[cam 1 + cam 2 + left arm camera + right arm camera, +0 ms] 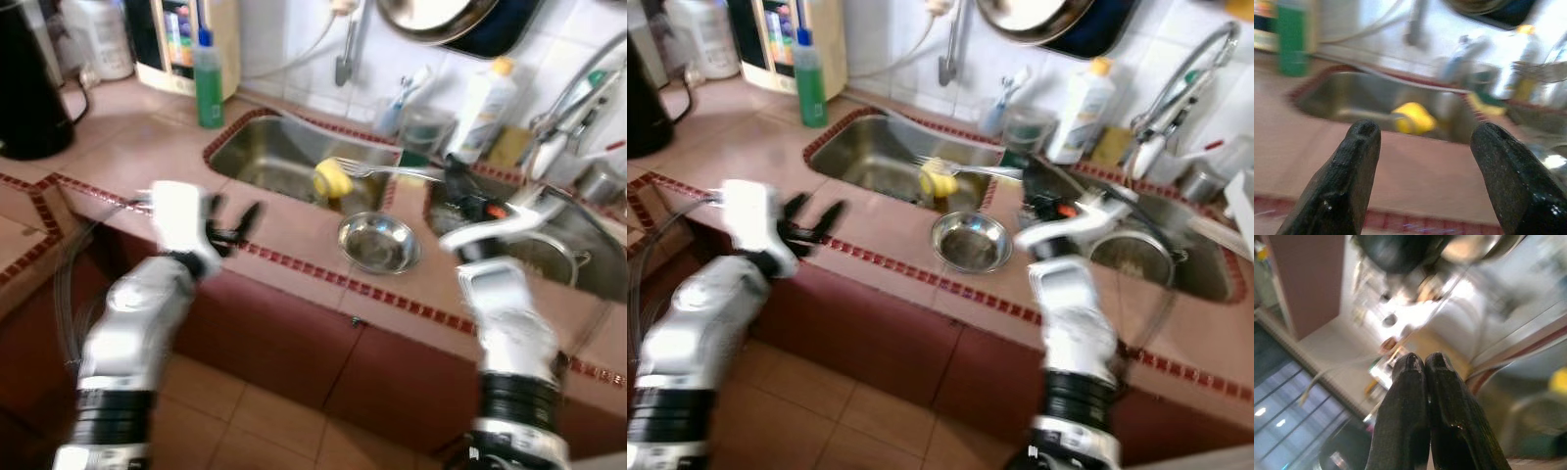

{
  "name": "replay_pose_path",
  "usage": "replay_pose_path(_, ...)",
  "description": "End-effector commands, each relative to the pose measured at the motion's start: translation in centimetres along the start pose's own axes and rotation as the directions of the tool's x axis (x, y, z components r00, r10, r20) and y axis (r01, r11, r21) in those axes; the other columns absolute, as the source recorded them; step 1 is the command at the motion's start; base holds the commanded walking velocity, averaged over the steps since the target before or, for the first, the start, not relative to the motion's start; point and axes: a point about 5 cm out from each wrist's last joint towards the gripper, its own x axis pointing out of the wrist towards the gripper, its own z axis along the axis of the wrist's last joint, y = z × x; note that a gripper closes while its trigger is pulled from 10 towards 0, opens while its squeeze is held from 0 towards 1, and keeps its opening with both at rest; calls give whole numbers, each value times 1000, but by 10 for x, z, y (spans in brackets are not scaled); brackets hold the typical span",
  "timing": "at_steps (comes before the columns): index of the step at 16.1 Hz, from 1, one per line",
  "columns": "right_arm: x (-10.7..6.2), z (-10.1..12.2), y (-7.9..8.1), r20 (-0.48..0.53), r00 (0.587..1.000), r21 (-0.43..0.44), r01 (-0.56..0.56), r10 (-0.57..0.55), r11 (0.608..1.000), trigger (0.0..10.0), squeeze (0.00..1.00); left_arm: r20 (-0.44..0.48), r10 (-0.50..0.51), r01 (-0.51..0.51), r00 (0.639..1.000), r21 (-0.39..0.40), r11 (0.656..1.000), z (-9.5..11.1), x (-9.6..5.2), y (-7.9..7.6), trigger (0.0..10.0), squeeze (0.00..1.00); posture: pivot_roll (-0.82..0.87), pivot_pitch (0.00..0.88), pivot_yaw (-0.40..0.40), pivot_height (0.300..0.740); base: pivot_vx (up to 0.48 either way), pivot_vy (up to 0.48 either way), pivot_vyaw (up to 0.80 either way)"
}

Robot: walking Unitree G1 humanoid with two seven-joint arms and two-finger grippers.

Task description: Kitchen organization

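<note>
**Fork carried over the divider between the two basins**

We judge the step in hand to be moving the fork (387, 171) to a resting place, most likely the small steel bowl (378, 242) or a basin. The right gripper (457, 180) is raised over the strip of counter (118, 147) between the two sinks, its fingers pressed together on the fork's handle end. The tines point toward the left basin (284, 157) and hang above the yellow cup (332, 178), which sits at that basin's near right corner. The left gripper (233, 227) hovers over the front edge of the counter with fingers spread wide and nothing between them.

To do this well, we would keep the fork level, since the grip sits at one end and the long overhang can pivot. We would lower before letting go, because metal on metal bounces and slides. The left gripper could steady the bowl, which stands free near the front edge.

Materials: the fork is thin polished metal, slippery and narrow. The bowl is round, shallow and shiny. The cup looks hard. The counter is matte pinkish tile with a red mosaic border, and both basins are brushed steel. A green bottle (208, 76) stands at the back left corner of the left basin.
</note>
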Motion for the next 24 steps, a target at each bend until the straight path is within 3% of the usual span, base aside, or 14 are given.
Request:
replay_pose_path(1, 0, 13, 1, 37, 999, -21, -9, 10, 1000, 10000, 0, 3, -30, 30, 1000, -3, 1000, 1, 4, -9, 10000, 0, 42, 0, -106, 740, 0, 304, 0)
replay_pose_path(5, 0, 13, 1, 35, 999, -22, -10, 11, 1000, 10000, 0, 1, -32, 32, 999, 2, 999, 1, 5, -10, 10000, 0, 40, 0, -107, 740, 0, 306, 0)
replay_pose_path(13, -1, 12, 1, 25, 1000, -27, -13, 13, 1000, 10000, 0, 2, -60, 60, 998, 51, 997, 0, 5, -14, 10000, 0, 38, 0, -108, 740, 0, 0, 0)
replay_pose_path(24, -2, 11, 1, 5, 1000, -32, -17, 17, 999, 10000, 0, -2, -54, 54, 999, 43, 998, -3, 6, -14, 10000, 0, 34, 0, -114, 740, 296, 0, 0)
